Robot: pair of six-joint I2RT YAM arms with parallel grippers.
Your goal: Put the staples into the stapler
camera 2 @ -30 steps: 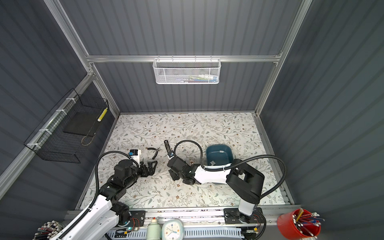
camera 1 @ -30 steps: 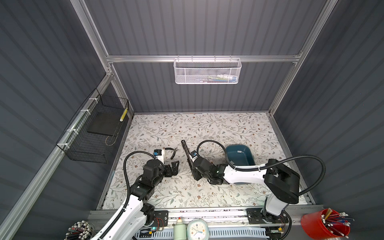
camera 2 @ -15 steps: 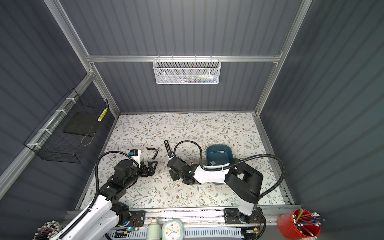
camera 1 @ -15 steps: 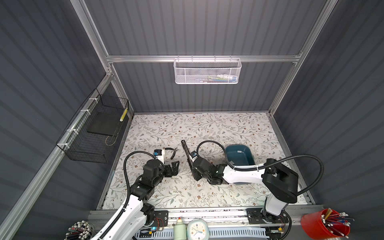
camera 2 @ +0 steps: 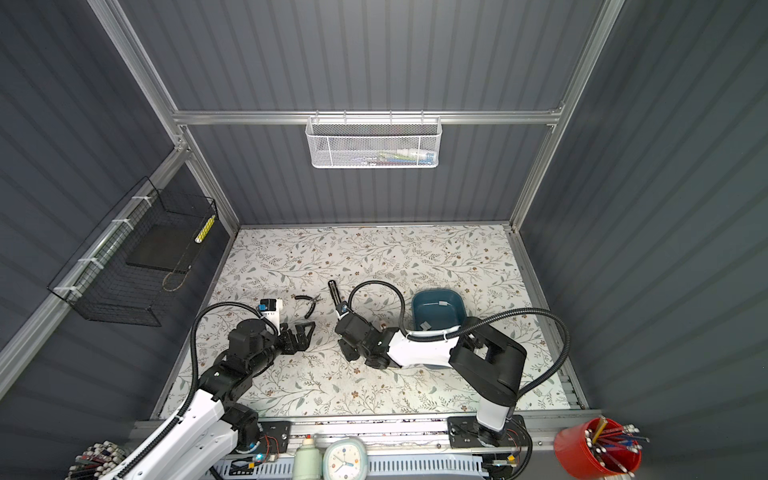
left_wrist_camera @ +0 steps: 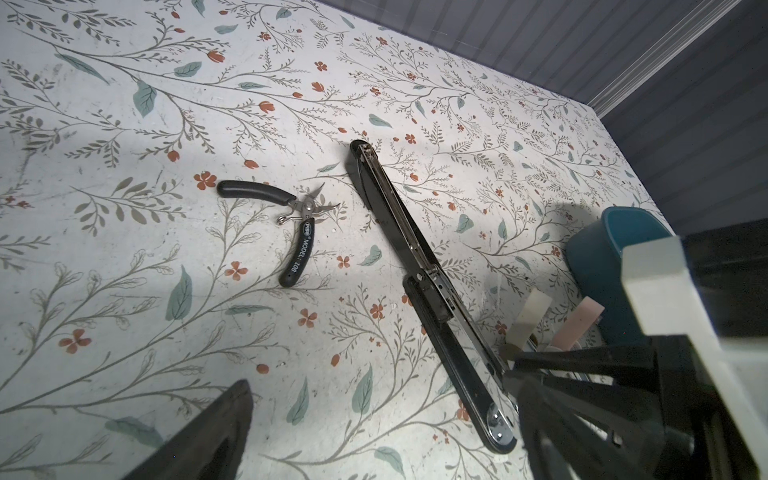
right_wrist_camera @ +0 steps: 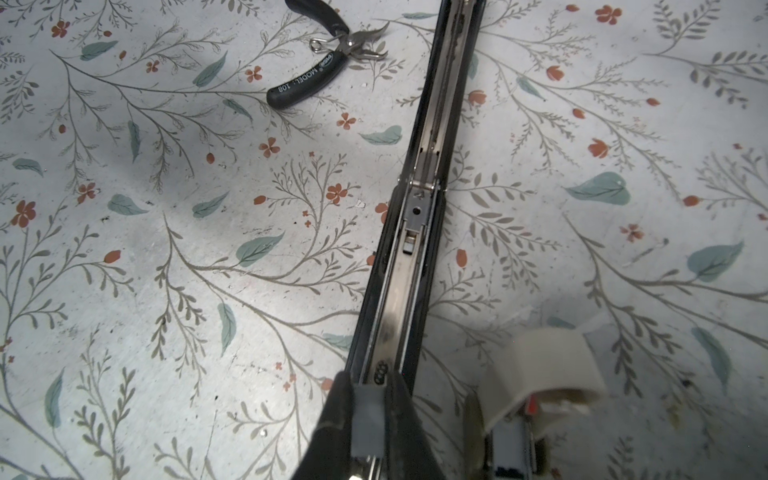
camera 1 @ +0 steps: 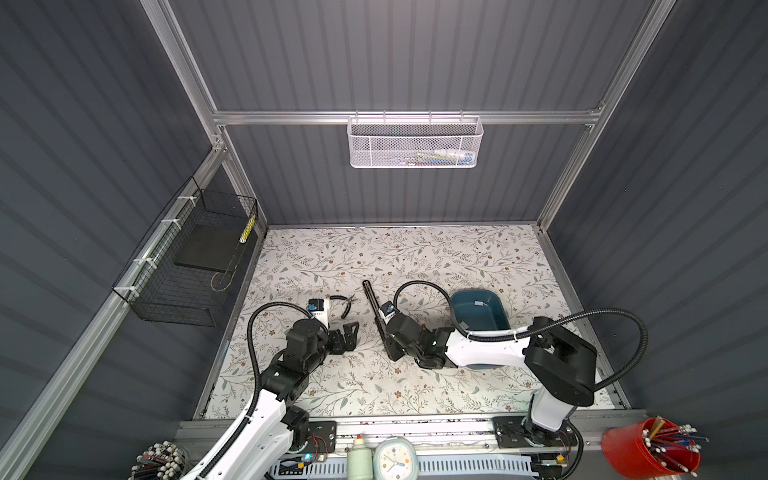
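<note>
My left jaws: spread wide on my left gripper, holding nothing, well above the table and just to the left of the stapler's near half
My right jaws: pressed together on my right gripper, pinching a small grey staple strip between the two black fingers
Staple strip: in my right grip, directly over the near end of the stapler's bright metal channel; I cannot tell whether it touches the channel
Stapler: black, opened out flat in one long line with the channel side up, lying near the middle of the table; my right gripper covers its near end in both top views
Spare staples: two small grey strips lie in the blue tub, apart from each other
Blue tub: on the table to the right of the stapler; my right arm crosses in front of it in both top views
Pliers: black handles splayed, tips pointing toward the stapler's far half, near it but not touching
My arms: both reach in from the front edge of the table
</note>
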